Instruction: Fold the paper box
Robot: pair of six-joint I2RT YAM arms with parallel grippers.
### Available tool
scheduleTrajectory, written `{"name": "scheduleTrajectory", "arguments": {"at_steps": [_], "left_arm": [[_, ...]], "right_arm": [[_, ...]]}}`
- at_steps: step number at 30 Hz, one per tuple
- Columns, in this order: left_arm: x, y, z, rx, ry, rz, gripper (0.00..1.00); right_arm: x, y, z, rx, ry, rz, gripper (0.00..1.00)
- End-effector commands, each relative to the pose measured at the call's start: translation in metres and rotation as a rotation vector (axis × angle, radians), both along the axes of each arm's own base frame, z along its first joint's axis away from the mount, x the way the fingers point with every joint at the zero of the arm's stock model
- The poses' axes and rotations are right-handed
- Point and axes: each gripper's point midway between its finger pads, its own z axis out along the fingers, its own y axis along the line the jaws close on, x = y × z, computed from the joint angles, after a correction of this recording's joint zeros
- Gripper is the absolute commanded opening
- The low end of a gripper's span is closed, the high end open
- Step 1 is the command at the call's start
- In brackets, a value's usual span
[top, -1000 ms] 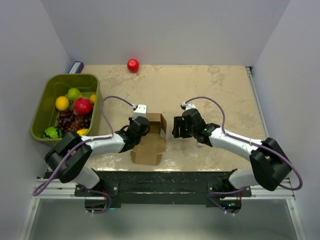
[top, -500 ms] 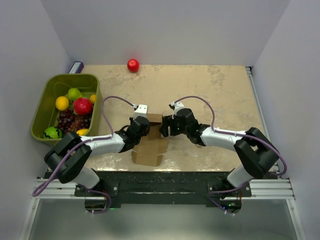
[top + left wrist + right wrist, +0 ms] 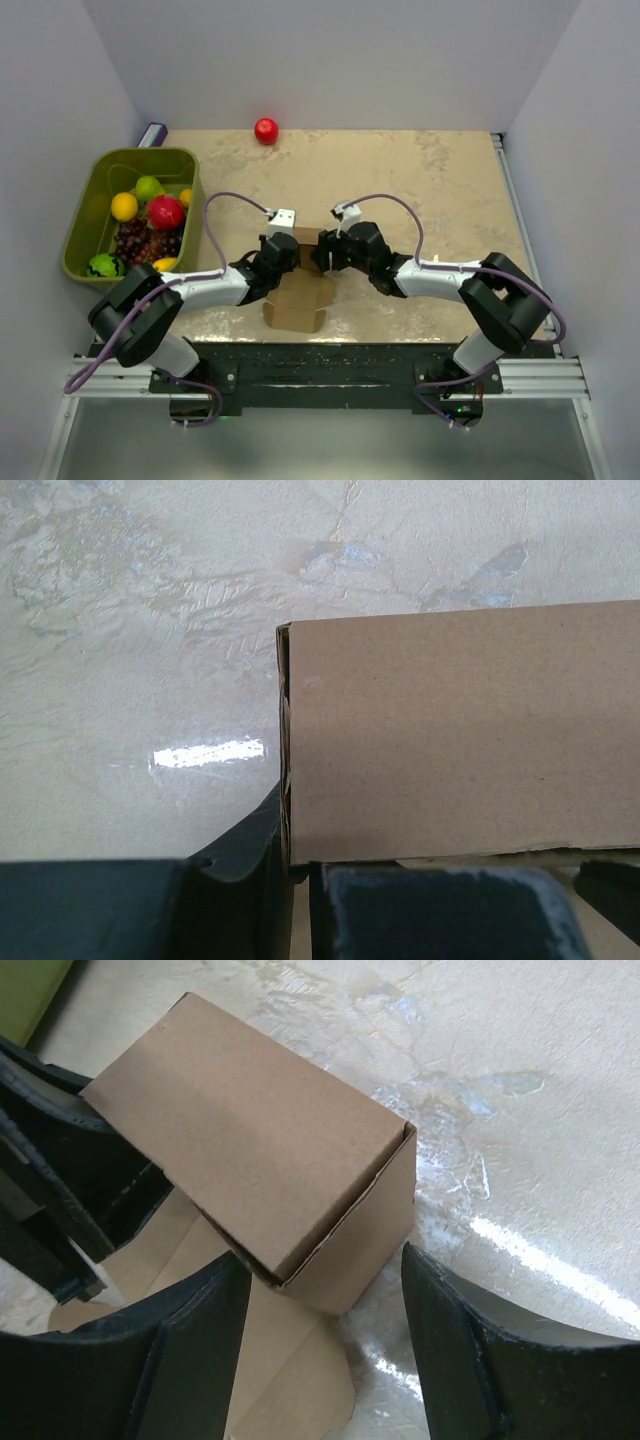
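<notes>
Beige marbled tabletop (image 3: 430, 180) mid-frame overhead: the left gripper (image 3: 300, 870) pinches one wall of the paper box (image 3: 260, 1150), while only the right wrist view shows the right gripper (image 3: 325, 1265) spread wide, its fingers (image 3: 190, 1360) flanking the box's corner at centre.

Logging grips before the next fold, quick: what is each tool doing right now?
Left tool: closed, pinching a wall of the paper box.
Right tool: open, straddling the box's end, not gripping it.

Bin (image 3: 82, 228) and ball (image 3: 266, 130) on worktop (image 3: 430, 190)
Green bin, left, holds fruit (image 3: 165, 212); red ball at far edge.
</notes>
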Motion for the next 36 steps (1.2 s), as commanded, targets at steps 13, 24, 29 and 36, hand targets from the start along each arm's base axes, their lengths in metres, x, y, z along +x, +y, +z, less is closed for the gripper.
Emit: {"name": "scheduleTrajectory", "arguments": {"at_steps": [13, 24, 29, 36], "left_arm": [[-0.021, 0.001, -0.014, 0.001, 0.084, -0.044, 0.0], [-0.023, -0.004, -0.008, -0.062, 0.088, -0.032, 0.0], [-0.023, 0.001, -0.009, -0.042, 0.085, -0.015, 0.0], [-0.022, 0.007, -0.009, -0.022, 0.081, 0.011, 0.0]], "right_arm": [[0.022, -0.008, -0.015, -0.069, -0.061, -0.276, 0.39], [0.033, -0.029, -0.038, -0.154, 0.003, -0.511, 0.31], [0.033, -0.036, -0.048, -0.179, 0.016, -0.56, 0.23], [0.033, -0.051, -0.061, -0.226, 0.037, -0.652, 0.1]]}}
